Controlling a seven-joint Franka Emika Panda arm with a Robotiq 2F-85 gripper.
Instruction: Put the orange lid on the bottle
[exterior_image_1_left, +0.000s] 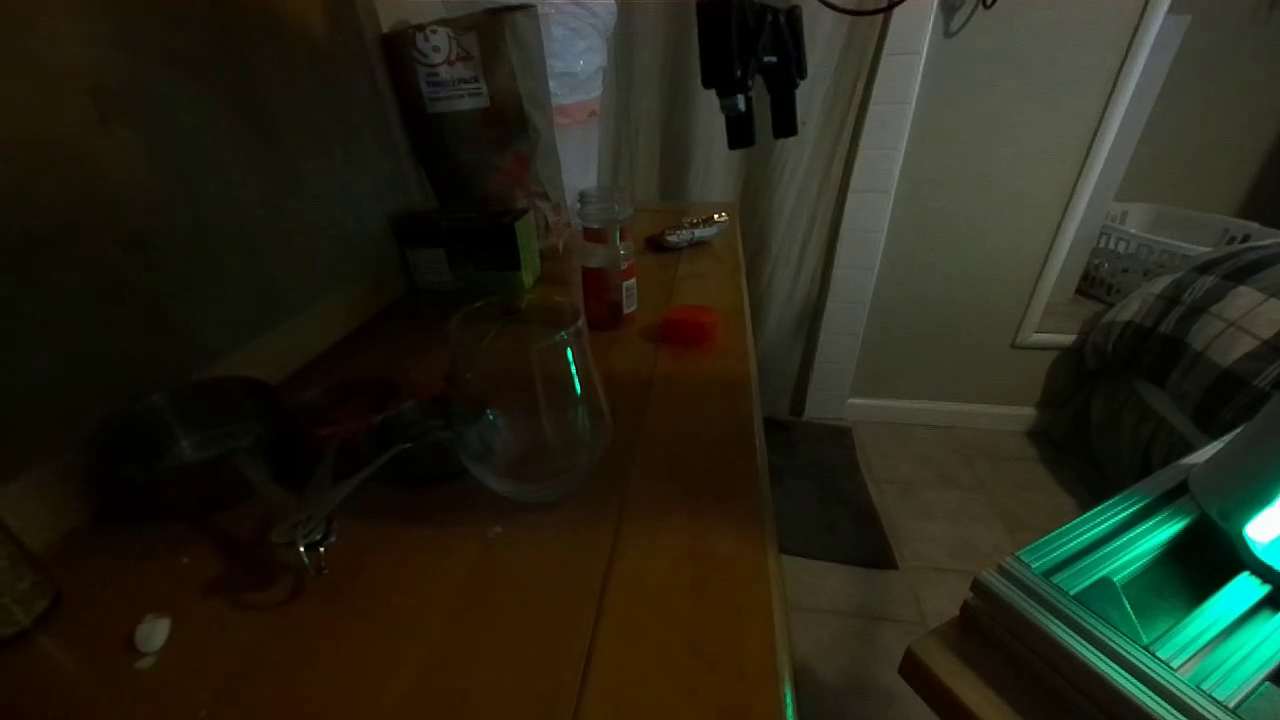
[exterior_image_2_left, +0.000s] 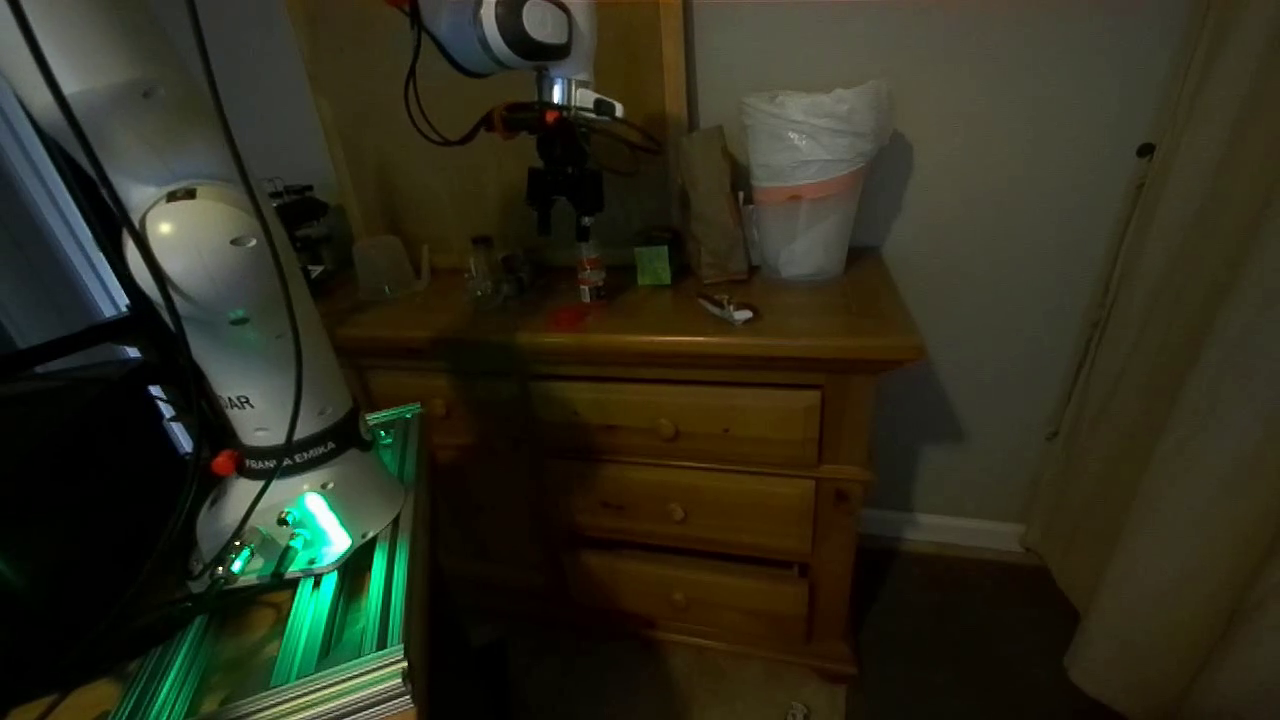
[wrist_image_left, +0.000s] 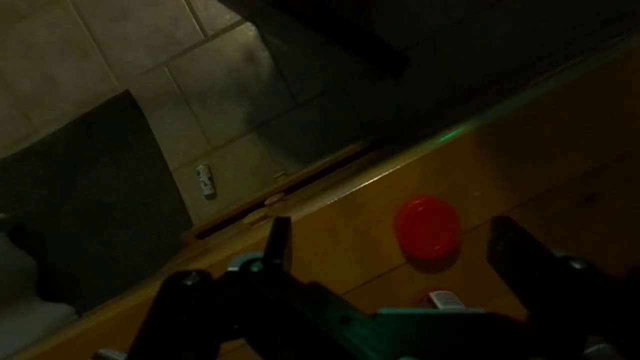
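Note:
The orange lid (exterior_image_1_left: 690, 325), a small round red-orange cap, lies flat on the wooden dresser top near its front edge. It also shows in an exterior view (exterior_image_2_left: 570, 318) and in the wrist view (wrist_image_left: 428, 227). The slim clear bottle (exterior_image_1_left: 607, 265) with a reddish lower part stands upright and uncapped beside the lid, farther from the edge. It also shows in an exterior view (exterior_image_2_left: 591, 275); in the wrist view only its label (wrist_image_left: 445, 299) shows, the rest hidden by the gripper. My gripper (wrist_image_left: 389, 222) is open and empty, pointing down, well above the lid and bottle in both exterior views (exterior_image_1_left: 762, 130) (exterior_image_2_left: 563, 228).
A big rounded clear glass vessel (exterior_image_1_left: 530, 410) stands close to the bottle. A green box (exterior_image_2_left: 653, 265), a paper bag (exterior_image_2_left: 712, 205) and a lined bin (exterior_image_2_left: 810, 225) stand on the dresser. A silvery wrapper (exterior_image_1_left: 690, 232) lies near the dresser's far end. The room is dim.

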